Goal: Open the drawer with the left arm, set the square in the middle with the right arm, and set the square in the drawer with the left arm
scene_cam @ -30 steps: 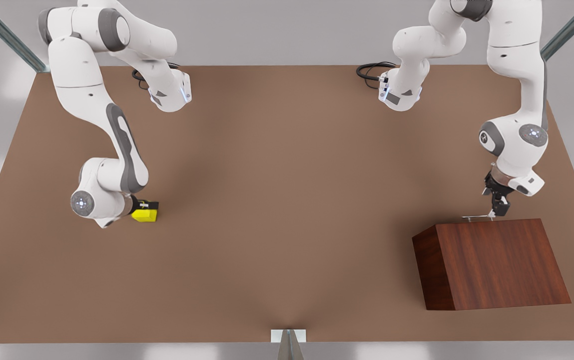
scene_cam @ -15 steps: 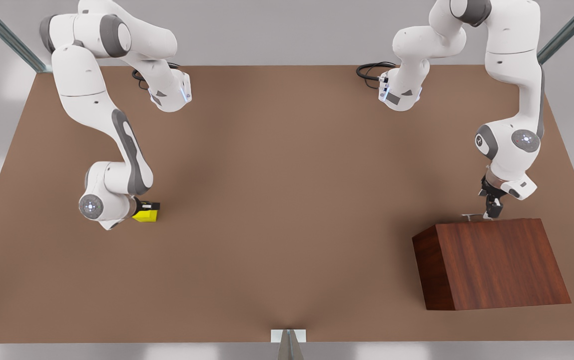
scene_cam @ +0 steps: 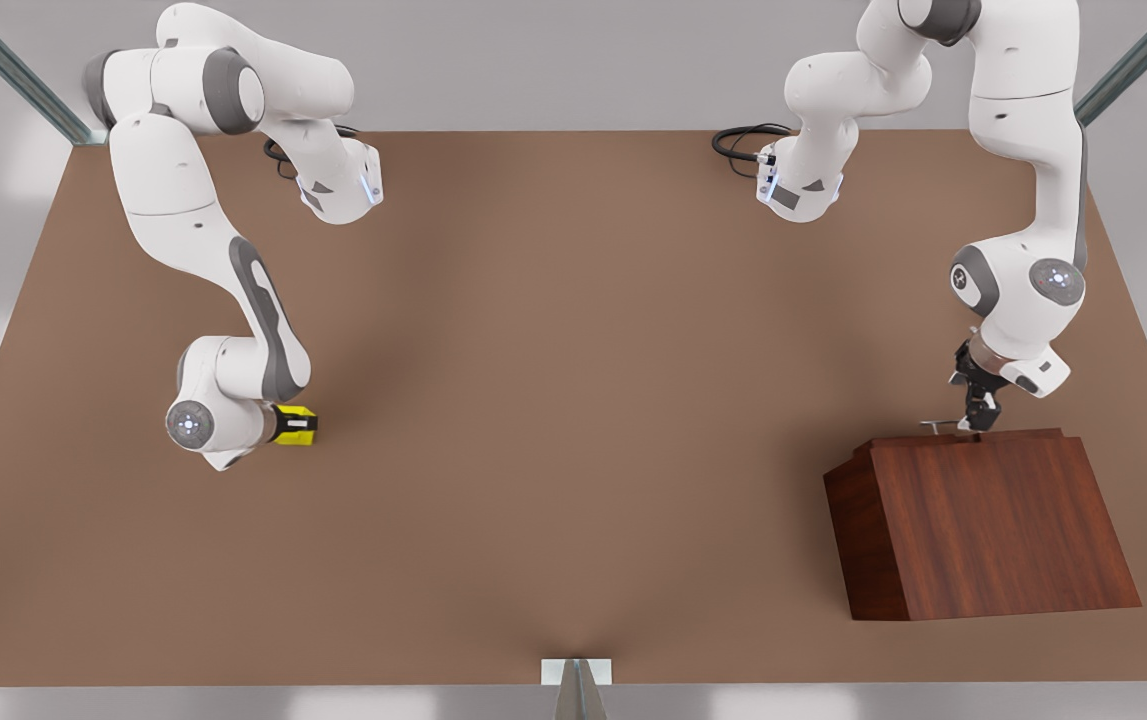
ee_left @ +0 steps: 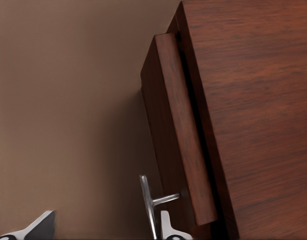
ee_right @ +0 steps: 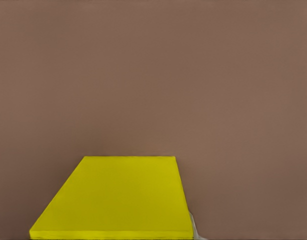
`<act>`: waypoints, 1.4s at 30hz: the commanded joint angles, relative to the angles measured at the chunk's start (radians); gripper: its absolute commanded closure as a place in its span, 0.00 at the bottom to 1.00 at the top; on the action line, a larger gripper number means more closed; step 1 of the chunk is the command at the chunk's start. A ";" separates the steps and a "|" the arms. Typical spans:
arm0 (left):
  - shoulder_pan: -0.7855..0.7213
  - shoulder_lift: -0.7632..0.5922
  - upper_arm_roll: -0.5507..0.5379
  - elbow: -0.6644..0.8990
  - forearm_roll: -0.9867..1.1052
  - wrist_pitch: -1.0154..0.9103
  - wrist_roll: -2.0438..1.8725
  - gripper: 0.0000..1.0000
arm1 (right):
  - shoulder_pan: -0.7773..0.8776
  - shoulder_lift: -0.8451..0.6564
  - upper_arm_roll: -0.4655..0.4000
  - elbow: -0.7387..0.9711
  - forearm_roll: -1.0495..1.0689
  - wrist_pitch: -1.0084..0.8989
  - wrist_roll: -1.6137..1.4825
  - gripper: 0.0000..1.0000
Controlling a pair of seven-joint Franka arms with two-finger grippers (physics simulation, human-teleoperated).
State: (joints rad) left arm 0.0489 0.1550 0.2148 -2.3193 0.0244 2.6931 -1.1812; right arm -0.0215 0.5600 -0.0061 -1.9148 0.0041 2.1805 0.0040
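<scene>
plain matte brown tabletop (scene_cam: 553, 400) fills most of the frame. pale grey wall (scene_cam: 553, 60) along the top. grey-green metal struts (scene_cam: 8, 70) in both upper corners. small white bracket (scene_cam: 576, 672) at bottom centre.

Box (scene_cam: 993, 525) & drawer (ee_left: 176, 125): dark red-brown wood grain, smooth, slight sheen. Handle (ee_left: 149, 202): polished silver metal. Table (scene_cam: 573, 400): plain matt brown. Cube (ee_right: 116, 197): flat yellow, smooth, matt. Arms: glossy white shells w/ grey covers.
</scene>
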 commanded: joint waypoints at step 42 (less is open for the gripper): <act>0.000 -0.169 0.006 -0.069 0.000 -0.315 0.002 0.00 | 0.897 0.518 0.175 0.938 0.027 0.013 1.834 0.25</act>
State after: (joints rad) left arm 0.0499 -0.0128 0.2212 -2.3884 0.0235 2.3752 -1.1796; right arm 0.8773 1.0784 0.1680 -0.9772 0.0283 2.1942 1.8365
